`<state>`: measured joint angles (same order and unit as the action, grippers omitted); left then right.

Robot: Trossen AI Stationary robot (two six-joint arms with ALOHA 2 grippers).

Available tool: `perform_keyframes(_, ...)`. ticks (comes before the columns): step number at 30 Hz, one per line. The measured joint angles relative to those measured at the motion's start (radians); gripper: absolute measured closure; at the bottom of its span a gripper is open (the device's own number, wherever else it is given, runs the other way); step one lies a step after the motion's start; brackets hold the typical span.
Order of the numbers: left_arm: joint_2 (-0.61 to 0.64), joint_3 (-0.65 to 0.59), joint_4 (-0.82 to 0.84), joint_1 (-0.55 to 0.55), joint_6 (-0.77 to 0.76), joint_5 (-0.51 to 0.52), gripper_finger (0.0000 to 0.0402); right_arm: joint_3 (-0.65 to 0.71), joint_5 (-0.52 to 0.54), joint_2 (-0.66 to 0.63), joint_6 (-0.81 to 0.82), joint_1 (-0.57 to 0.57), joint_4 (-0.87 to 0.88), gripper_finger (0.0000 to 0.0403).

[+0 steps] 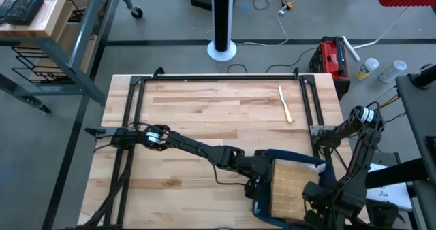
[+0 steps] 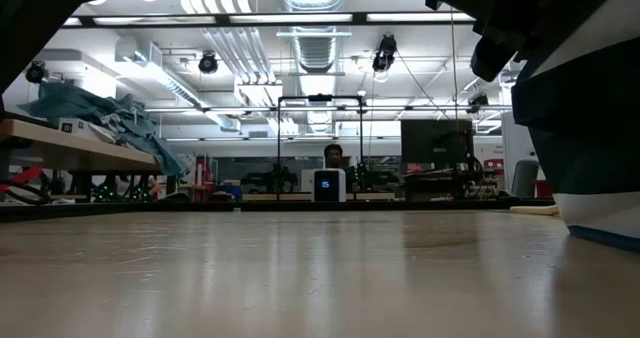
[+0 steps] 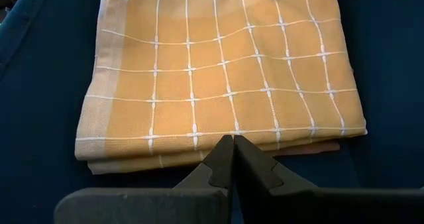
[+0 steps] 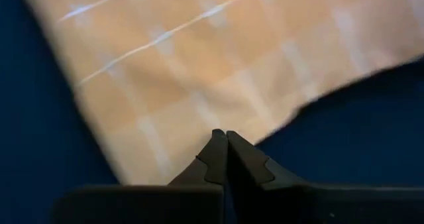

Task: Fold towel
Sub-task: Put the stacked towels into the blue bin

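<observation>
Towel (image 3: 218, 78), folded, lies just ahead of both closed, empty grippers (image 3: 232, 142) (image 4: 226, 135).

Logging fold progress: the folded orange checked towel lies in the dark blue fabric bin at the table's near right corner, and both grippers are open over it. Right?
Not quite: both are shut. The left wrist view shows the left gripper closed by the folded orange checked towel in the dark blue fabric bin; the right wrist view shows the right gripper closed too.

Orange white-checked towel (image 3: 218, 78), navy fabric bin
</observation>
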<state>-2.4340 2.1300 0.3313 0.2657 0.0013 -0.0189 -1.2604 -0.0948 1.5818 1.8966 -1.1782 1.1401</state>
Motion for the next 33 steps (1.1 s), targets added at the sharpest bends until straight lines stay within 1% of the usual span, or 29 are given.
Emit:
perform_keyframes(3,0.0,0.0,0.0,0.0,0.0,0.0,0.0395,-0.004,0.001,0.001,-0.038,0.0,-0.07,0.0403)
perform_keyframes(8,0.0,0.0,-0.001,0.0,0.0,0.0,0.04,0.029,-0.055,0.017,-0.041,0.0,-0.209,0.0403)
perform_keyframes(12,0.0,0.0,-0.002,0.0,0.0,0.0,0.0399,0.044,-0.065,0.048,-0.043,0.0,-0.214,0.0403)
perform_keyframes(17,0.0,0.0,-0.002,0.0,-0.002,0.0,0.0393,0.073,-0.075,0.091,-0.089,0.004,-0.241,0.0403)
perform_keyframes(20,0.0,0.0,-0.002,0.0,-0.003,0.0,0.0393,0.067,-0.09,0.097,-0.101,0.005,-0.236,0.0403)
perform_keyframes(24,0.0,0.0,-0.001,0.0,-0.003,0.0,0.0393,0.018,-0.063,0.071,-0.058,0.002,-0.157,0.0403)
perform_keyframes(28,0.0,0.0,-0.001,0.0,-0.003,0.0,0.0393,-0.054,0.01,0.043,-0.053,-0.002,-0.022,0.0403)
perform_keyframes(31,0.0,0.0,-0.001,0.0,-0.005,0.0,0.0393,-0.093,0.034,0.042,-0.05,0.001,0.103,0.0403)
perform_keyframes(33,0.0,0.0,-0.001,0.0,-0.006,0.0,0.0393,-0.093,0.046,0.04,-0.032,0.0,0.166,0.0403)
